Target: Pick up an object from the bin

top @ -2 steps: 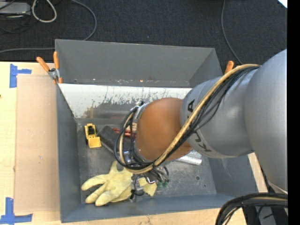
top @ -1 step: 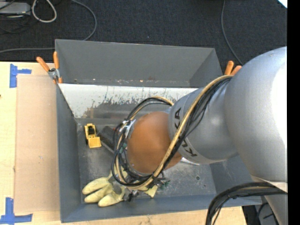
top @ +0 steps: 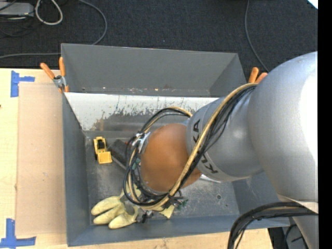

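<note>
A pale yellow rubber glove [top: 113, 212] lies crumpled at the bin's front edge, left of centre. A dark bit of my gripper [top: 147, 215] shows under the arm's orange cover, right at the glove's right end; the cover hides the rest of it. A small yellow toy vehicle [top: 102, 150] stands on the floor at the left. Beside it, a dark flat thing [top: 119, 150] runs under the cover.
The arm, with its orange cover and looped cables, spans the middle and right of the bin. A small greenish scrap [top: 179, 205] peeks out at the cover's lower right. Bare scuffed floor lies at the back left and front right.
</note>
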`<state>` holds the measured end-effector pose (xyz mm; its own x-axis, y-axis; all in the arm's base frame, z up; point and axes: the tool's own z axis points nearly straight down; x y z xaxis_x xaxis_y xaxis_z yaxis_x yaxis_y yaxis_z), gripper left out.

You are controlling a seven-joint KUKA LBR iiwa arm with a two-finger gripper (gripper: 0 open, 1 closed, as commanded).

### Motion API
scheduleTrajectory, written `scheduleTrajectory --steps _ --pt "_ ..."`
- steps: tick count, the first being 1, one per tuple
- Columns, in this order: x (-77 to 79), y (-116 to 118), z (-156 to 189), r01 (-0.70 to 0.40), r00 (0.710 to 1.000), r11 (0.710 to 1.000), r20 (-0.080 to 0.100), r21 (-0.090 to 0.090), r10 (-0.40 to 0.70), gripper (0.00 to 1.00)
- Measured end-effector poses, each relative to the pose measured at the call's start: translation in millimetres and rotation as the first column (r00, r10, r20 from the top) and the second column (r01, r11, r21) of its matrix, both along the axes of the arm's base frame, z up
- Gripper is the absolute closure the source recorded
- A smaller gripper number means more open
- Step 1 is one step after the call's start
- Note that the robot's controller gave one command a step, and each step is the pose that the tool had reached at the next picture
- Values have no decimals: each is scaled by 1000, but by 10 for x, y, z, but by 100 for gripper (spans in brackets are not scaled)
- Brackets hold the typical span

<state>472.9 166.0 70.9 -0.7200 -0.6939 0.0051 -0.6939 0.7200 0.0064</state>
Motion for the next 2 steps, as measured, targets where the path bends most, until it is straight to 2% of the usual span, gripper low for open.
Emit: scheduleTrajectory --steps 1,2 --pt "-13 129 1448 5 1000 1000 -2 0 -5 100" --pt "-12 125 1448 7 1000 1000 -2 0 -7 100"
